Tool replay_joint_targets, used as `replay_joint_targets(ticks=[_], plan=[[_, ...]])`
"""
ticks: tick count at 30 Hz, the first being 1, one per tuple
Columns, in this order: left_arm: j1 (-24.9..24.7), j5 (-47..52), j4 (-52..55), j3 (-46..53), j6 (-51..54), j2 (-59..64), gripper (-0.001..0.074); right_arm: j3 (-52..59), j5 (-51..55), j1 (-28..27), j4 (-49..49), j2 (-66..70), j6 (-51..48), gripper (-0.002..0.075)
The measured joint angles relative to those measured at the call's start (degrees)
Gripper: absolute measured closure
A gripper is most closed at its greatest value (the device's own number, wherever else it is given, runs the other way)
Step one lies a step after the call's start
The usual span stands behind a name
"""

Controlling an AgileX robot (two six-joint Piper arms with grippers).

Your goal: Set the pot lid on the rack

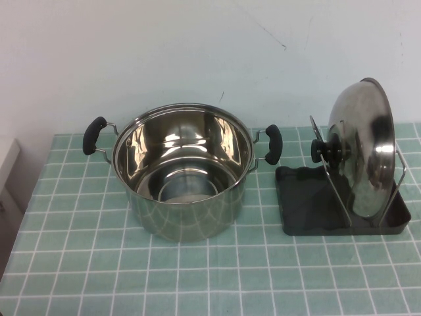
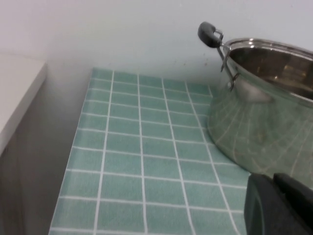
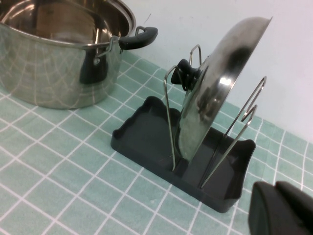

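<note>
The shiny steel pot lid [image 1: 365, 155] stands on edge in the dark grey rack [image 1: 309, 204] at the right of the table, held between wire loops, its black knob [image 1: 322, 150] facing the pot. It also shows in the right wrist view [image 3: 210, 93], in the rack [image 3: 146, 132]. No gripper touches it. My right gripper [image 3: 275, 188] is shut and empty, back from the rack's near end. My left gripper [image 2: 273, 177] is shut and empty, well short of the pot. Neither gripper shows in the high view.
The deep steel pot [image 1: 181, 168] with two black side handles stands open at the table's middle, left of the rack. The table has a green tiled cloth [image 1: 79, 263]. A white wall runs behind. A pale cabinet [image 2: 14, 93] stands off the table's left edge.
</note>
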Motion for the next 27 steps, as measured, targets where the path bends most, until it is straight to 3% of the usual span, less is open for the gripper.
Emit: replay_joint_targets(ticks=[6, 27], plan=[[0.10, 6.27, 0.39, 0.02, -0.12, 0.00, 0.0736, 0.00, 0.00, 0.00, 0.04, -0.04, 0.00, 0.0725], [0.10, 6.74, 0.89, 0.02, 2.46, 0.00, 0.0736, 0.00, 0.00, 0.00, 0.04, -0.13, 0.00, 0.0725]])
